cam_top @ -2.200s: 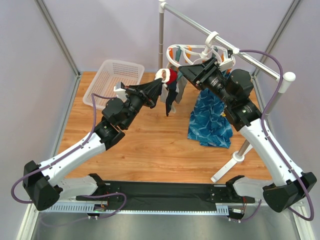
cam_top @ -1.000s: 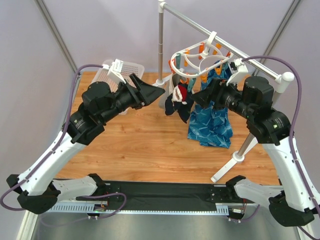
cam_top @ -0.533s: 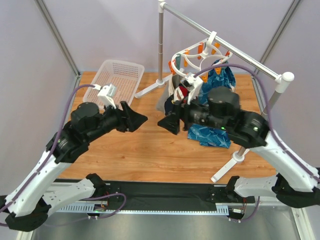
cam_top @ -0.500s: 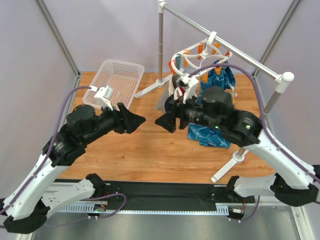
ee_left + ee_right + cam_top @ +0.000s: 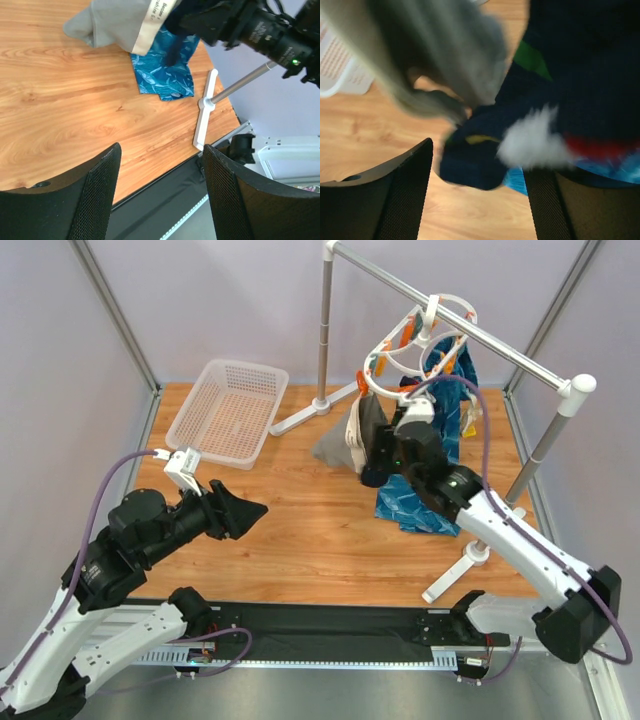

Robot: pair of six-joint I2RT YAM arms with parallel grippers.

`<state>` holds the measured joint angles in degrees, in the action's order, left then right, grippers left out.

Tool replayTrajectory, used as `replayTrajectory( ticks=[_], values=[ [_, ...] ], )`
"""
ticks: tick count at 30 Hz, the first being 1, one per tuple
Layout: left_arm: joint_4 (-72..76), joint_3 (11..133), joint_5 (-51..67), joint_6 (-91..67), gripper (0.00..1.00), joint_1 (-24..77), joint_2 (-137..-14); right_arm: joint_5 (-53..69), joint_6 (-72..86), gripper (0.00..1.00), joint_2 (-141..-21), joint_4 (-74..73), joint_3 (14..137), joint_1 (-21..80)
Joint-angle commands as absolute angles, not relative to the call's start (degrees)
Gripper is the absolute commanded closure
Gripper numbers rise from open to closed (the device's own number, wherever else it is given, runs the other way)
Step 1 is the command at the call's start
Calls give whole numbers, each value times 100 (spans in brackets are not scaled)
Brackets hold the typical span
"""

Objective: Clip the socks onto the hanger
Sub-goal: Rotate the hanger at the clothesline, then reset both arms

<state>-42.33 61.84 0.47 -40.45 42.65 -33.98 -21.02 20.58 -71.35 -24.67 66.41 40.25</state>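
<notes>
The left fingers hover high over the near left part of the wooden bench, spread wide with nothing between them, well apart from the laundry. The right fingers are also parted and grip nothing. They point at the hanging clothes and sit just beside them.

The white round hanger with orange pegs hangs tilted from the grey rail stand. The right wrist view is blurred, but dark navy socks with white, red and green patches hang close ahead of the fingers, beside a grey cloth. Whether a peg bites them cannot be told. A blue patterned cloth drapes down to the bench behind them. A white basket sits at the far left.
</notes>
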Motion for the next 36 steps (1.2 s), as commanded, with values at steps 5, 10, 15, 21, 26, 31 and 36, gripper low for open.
replayTrajectory(
  ticks=[5, 10, 15, 21, 26, 31, 36],
  values=[
    [-4307, 5924, -158, -4122, 28, 4245, -3208, -2426, 1960, 25, -5547, -2257, 6012, 3244],
    [-4210, 5695, -114, -4140, 28, 4245, -3067, -2057, 2048, 21, -4827, -2750, 5766, 3155],
    [-4236, 5739, -35, -3929, 26, 4245, -3059, -1137, 2363, 5, -4115, -3173, 5301, 3146],
    [-3429, 5055, 237, -3920, 20, 4254, -2462, 192, 2794, 0, -2823, -2831, 4526, 3146],
    [-2349, 4133, 719, -4104, 17, 4254, -1768, 500, 3260, 0, -1760, -2172, 3377, 3146],
    [-556, 2481, 1169, -4578, 15, 4254, -715, 878, 4040, 0, -327, -866, 1641, 3146],
    [1333, 837, 1380, -5553, 14, 4245, -53, 1203, 4456, 0, 230, 297, 467, 3146]
  ],
)
